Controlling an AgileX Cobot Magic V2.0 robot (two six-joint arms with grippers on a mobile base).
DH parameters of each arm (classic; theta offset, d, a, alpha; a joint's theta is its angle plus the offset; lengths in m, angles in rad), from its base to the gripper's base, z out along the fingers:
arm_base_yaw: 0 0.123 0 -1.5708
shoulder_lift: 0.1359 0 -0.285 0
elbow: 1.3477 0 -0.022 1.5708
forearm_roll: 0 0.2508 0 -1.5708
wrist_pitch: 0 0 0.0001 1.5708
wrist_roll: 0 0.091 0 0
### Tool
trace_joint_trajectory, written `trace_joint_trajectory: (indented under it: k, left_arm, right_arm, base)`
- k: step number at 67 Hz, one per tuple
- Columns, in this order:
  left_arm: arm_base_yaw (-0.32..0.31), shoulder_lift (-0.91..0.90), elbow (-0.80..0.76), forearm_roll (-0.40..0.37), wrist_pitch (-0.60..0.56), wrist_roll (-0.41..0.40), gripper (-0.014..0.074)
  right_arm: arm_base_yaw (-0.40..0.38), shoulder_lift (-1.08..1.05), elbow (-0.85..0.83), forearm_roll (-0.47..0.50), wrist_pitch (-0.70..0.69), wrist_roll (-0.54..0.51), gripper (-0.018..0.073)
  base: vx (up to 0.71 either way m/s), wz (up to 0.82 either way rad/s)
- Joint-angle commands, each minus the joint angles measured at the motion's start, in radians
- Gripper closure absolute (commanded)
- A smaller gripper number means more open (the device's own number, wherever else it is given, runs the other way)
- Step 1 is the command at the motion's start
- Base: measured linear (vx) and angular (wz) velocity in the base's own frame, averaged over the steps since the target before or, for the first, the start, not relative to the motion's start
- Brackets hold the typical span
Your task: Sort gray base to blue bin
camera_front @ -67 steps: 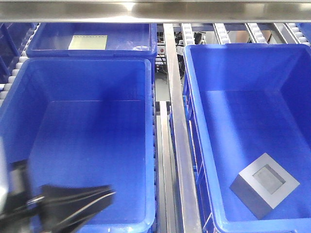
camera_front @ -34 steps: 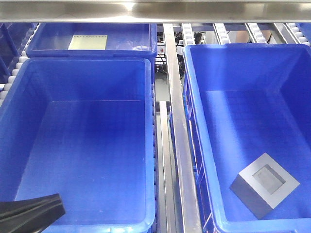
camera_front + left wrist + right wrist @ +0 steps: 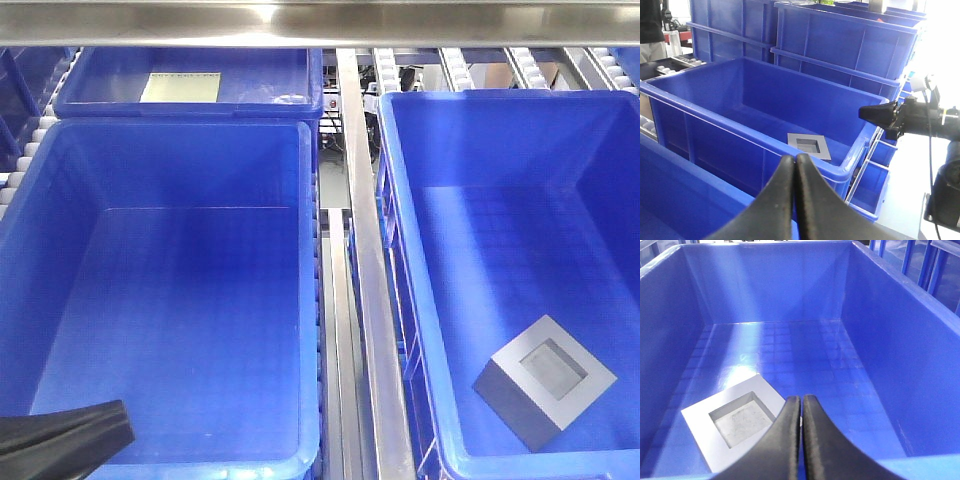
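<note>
Both claws, left claw and right claw, are sitting pinched empty while the gray base is lying in the blue bin; you're likely finishing, just retract.

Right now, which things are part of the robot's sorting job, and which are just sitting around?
Part of the job:
- gray base, lying recess-up
- blue bin that holds it
- left gripper and right gripper, both shut and holding nothing

Just sitting around:
- empty tub on the left
- far tub with the pale sheet
- metal rail between the tubs
</note>
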Motion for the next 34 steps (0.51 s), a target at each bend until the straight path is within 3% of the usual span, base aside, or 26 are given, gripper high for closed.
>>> trace_joint_trajectory:
  k: [1,22,27,34]
  left_arm:
    - [0.002,-0.001,-0.025,-0.057,-0.073,0.074,0.0603]
    - [0.022,-0.081,0.016,-0.069,-0.073,0.089,0.0603]
    - [0.089,-0.158,0.051,-0.071,-0.072,0.088,0.0603]
    - [0.253,-0.284,0.1,-0.07,-0.065,0.09,0.0603]
  right_arm:
    - [-0.002,0.003,0.001,-0.005,-0.067,-0.013,0.0564]
    - [-0.002,0.003,0.001,-0.005,-0.067,-0.013,0.0564]
    - [-0.002,0.003,0.001,-0.005,-0.067,-0.013,0.0564]
    - [-0.002,0.003,0.001,-0.005,-0.067,-0.013,0.0564]
  base:
    - [0.0,0.0]
    - [0.0,0.0]
    - [0.0,0.0]
    - [0.0,0.0]
